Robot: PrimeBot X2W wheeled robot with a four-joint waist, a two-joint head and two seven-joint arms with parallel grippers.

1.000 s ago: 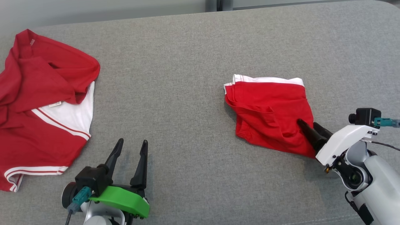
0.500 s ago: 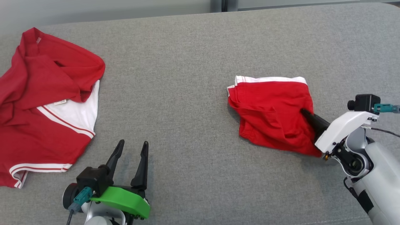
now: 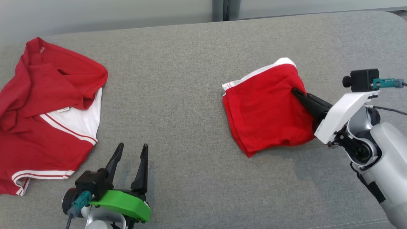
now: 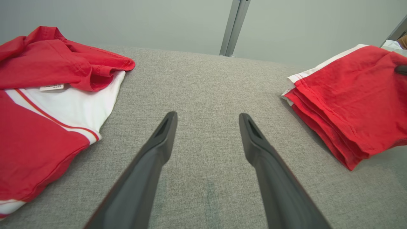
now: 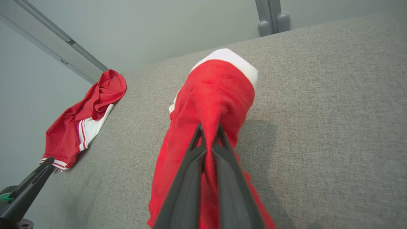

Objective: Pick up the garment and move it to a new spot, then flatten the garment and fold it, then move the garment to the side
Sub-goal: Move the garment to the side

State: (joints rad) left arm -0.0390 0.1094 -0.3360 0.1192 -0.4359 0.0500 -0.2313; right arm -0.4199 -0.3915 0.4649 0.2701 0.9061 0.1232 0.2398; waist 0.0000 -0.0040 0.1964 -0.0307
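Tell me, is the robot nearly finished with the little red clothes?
Nearly. The folded garment already looks folded into a neat stack. The right jaws are shut on its edge, holding that side up. Left to do: carry it to the side and let go. The other red shirt lies crumpled.

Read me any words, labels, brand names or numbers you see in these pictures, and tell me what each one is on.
Nothing here can actually be read.
The white label on the unfolded red and white shirt: dark print, too small and blurred to read.
The neck tag at that shirt's collar: pale marks, illegible.
On the folded red garment: no lettering visible.
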